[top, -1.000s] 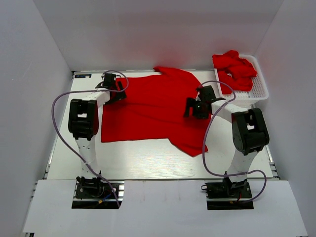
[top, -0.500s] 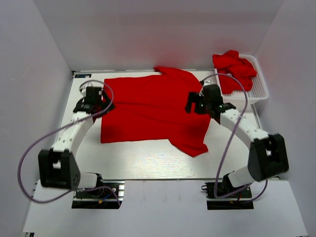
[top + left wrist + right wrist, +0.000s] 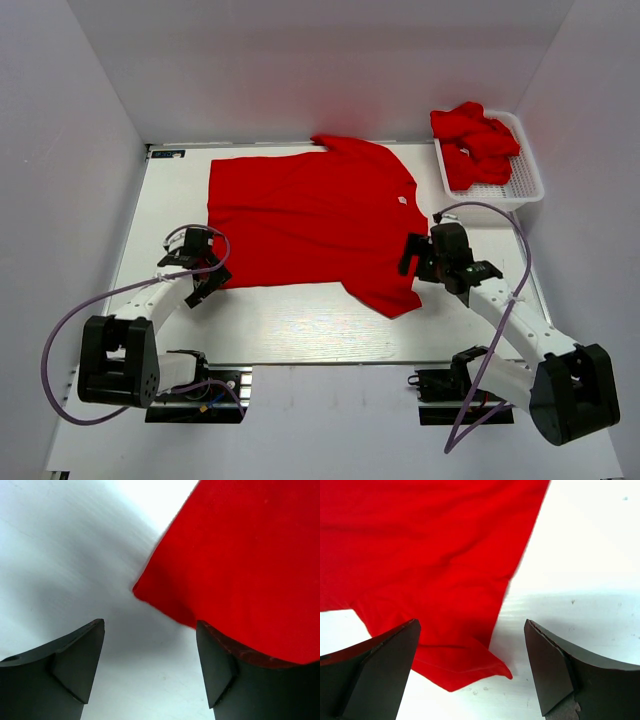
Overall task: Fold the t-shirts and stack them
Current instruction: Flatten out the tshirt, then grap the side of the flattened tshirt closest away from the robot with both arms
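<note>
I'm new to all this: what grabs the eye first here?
A bright red t-shirt lies spread flat on the white table. More red shirts sit crumpled in the white basket at the far right. The left gripper and right gripper, both open, flank the spread shirt's near corners.

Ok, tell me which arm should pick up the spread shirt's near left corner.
Left. The left gripper, open, sits right at that corner of the t-shirt; the right gripper is across it by the sleeve.
</note>
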Robot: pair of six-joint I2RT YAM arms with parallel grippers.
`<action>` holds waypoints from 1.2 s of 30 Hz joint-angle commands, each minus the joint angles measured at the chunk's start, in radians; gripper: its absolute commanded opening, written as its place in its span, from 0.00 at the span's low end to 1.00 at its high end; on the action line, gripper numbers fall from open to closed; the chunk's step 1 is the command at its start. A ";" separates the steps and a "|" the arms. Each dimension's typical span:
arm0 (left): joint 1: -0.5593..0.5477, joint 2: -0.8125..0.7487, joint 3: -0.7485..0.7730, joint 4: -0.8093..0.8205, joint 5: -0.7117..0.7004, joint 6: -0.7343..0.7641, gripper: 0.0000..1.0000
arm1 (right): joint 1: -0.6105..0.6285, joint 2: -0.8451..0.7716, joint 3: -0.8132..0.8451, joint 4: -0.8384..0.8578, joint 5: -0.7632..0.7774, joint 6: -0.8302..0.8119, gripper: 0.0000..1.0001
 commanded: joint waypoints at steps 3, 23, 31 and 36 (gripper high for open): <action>0.016 0.021 -0.033 0.120 -0.034 -0.037 0.82 | 0.000 0.004 -0.032 -0.010 -0.011 0.007 0.90; 0.044 0.197 -0.039 0.283 0.041 0.000 0.00 | 0.006 0.044 -0.121 -0.025 -0.175 0.004 0.90; 0.044 0.027 -0.130 0.314 0.079 0.030 0.00 | 0.004 0.075 -0.166 0.012 -0.285 0.035 0.04; 0.024 -0.065 -0.109 0.173 0.067 0.021 0.00 | 0.006 0.021 -0.095 -0.251 -0.357 0.042 0.00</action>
